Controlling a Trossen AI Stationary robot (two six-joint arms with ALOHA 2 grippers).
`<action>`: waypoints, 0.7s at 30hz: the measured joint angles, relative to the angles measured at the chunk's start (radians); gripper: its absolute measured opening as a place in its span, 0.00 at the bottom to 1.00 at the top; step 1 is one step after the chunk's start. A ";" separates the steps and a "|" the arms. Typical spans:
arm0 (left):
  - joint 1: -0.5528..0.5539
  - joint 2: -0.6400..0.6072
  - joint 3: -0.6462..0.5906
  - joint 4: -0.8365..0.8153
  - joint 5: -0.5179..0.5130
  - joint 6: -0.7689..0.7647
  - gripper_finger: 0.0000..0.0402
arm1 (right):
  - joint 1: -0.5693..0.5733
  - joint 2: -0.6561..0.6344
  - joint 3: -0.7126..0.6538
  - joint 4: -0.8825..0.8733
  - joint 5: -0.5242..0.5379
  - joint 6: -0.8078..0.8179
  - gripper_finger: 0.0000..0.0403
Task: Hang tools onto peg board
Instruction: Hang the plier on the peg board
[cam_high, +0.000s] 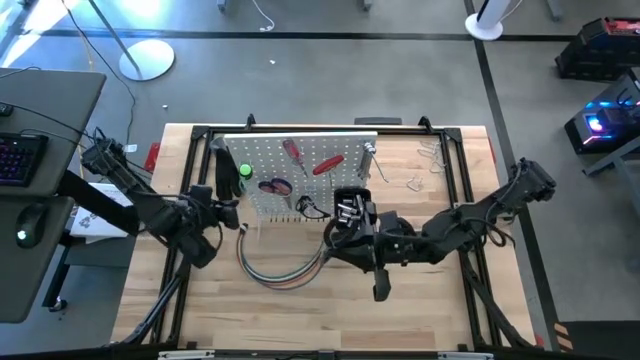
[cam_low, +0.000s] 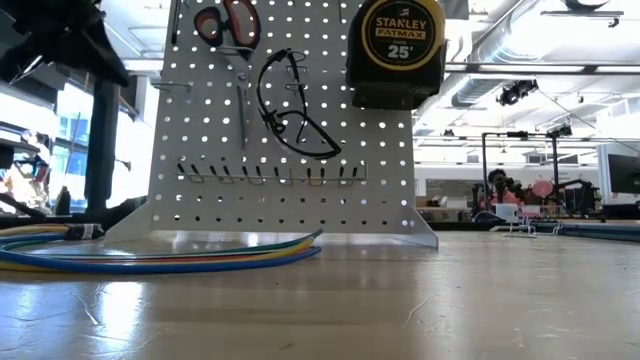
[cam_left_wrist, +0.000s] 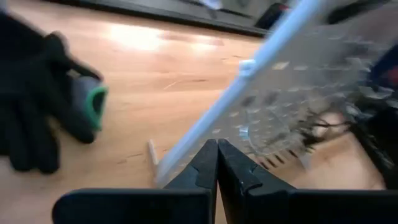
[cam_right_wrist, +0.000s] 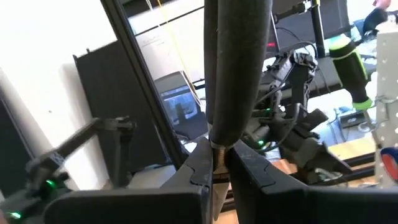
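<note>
The white peg board (cam_high: 300, 185) stands upright at the table's middle. Red-handled scissors (cam_low: 228, 22), dark safety glasses (cam_low: 295, 110) and a yellow tape measure (cam_low: 395, 45) hang on it. My right gripper (cam_high: 345, 222) is at the board's near right side, shut on a black-handled tool (cam_right_wrist: 236, 68), which looks like pliers. My left gripper (cam_high: 233, 212) is shut and empty, with its tips (cam_left_wrist: 217, 149) at the board's left edge (cam_left_wrist: 205, 134). A green-handled tool (cam_high: 243, 172) and a black glove (cam_left_wrist: 31, 106) are by the board's left side. My left gripper's shut tips are right by the peg board's left edge (cam_left_wrist: 205, 134); I cannot tell whether they touch it. My right gripper pinches the black-handled tool between its two fingers at the lower end of the dark handle (cam_right_wrist: 214, 146). The handle stands out past the fingertips, clear of the table.
A curved bundle of coloured cables (cam_high: 280, 270) lies on the table just in front of the board. A black metal frame (cam_high: 460, 170) runs around the work area. Loose metal wire hooks lie at the far right. Bare wood lies toward the near edge (cam_high: 320, 320).
</note>
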 joint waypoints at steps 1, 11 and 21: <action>0.013 0.001 -0.005 0.000 0.017 -0.011 0.00 | 0.000 0.000 0.000 0.000 -0.003 0.015 0.04; 0.220 0.008 -0.037 0.004 -0.004 0.064 0.00 | 0.000 0.000 0.000 0.003 -0.005 0.017 0.04; 0.314 0.008 -0.061 0.175 -0.070 0.222 0.00 | 0.005 0.000 0.000 0.004 -0.027 0.022 0.04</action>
